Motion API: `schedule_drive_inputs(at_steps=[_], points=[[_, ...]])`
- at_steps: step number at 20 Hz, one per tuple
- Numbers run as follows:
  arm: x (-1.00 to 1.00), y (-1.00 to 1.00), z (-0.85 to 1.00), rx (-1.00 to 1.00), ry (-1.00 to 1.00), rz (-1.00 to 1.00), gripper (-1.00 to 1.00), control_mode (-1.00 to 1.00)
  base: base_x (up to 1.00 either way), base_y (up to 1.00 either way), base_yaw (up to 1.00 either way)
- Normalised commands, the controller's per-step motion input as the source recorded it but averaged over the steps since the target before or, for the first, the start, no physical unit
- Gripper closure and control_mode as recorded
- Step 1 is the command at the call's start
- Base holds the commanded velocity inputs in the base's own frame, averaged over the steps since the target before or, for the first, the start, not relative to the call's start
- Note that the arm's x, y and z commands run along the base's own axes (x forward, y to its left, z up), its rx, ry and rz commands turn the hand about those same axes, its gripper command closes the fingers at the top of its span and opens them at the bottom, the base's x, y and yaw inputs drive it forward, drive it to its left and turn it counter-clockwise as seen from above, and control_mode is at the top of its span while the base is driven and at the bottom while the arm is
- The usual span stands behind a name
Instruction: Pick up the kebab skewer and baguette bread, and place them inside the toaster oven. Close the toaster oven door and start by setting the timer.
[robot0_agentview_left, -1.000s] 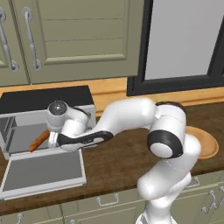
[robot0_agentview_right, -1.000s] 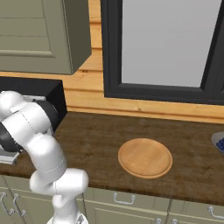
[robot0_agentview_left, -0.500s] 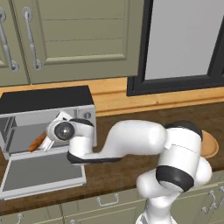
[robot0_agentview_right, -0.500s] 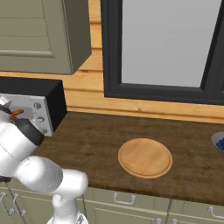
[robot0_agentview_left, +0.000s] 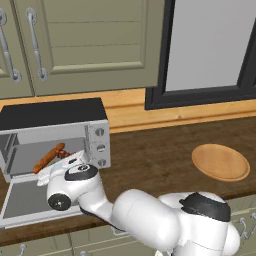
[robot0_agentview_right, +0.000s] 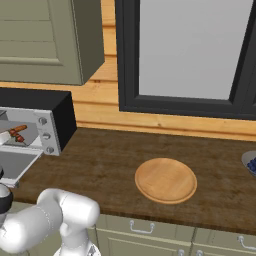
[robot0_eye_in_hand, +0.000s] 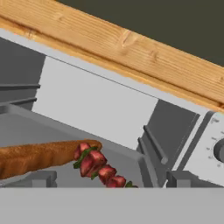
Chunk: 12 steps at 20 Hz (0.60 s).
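The toaster oven (robot0_agentview_left: 55, 135) stands on the wooden surface (robot0_agentview_left: 160, 150) with its door (robot0_agentview_left: 25, 200) folded down flat and level. Inside the cavity, the baguette bread (robot0_agentview_left: 47, 157) lies on the rack, and the kebab skewer (robot0_agentview_left: 64, 153) rests against the loaf's far end. Both items are fully inside the oven.

In the hand view, the jaws look straight into the open cavity. The baguette bread (robot0_eye_in_hand: 41, 157) lies ahead of the jaws and to their left side, reaching across toward the middle. The kebab skewer (robot0_eye_in_hand: 98, 166) lies directly ahead, touching the loaf's tip (red meat chunks with green pieces between them). The control panel (robot0_eye_in_hand: 208, 151) with one knob sits ahead and to the right of the jaws.

The gripper (robot0_agentview_left: 65, 167) hovers above the lowered door, just in front of the oven opening. The jaws are released, spread wide, and grasp nothing.

A round wooden plate (robot0_agentview_right: 166, 180) lies on the surface well away from the jaws, on the far side of the oven's knob column (robot0_agentview_right: 46, 135).
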Motion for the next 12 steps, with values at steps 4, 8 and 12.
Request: schedule_drive_inputs(at_steps=[4, 8, 12], points=[[0.00, 0.00, 0.33, 0.26, 0.01, -0.25, -1.00, -1.00, 0.00, 0.00, 0.00], [0.00, -0.04, 0.20, 0.09, 0.11, -0.09, -1.00, -1.00, 0.00, 0.00, 0.00], [0.00, -0.06, 0.06, 0.10, 0.14, 0.00, -1.00, -1.00, 0.00, 0.00, 0.00]])
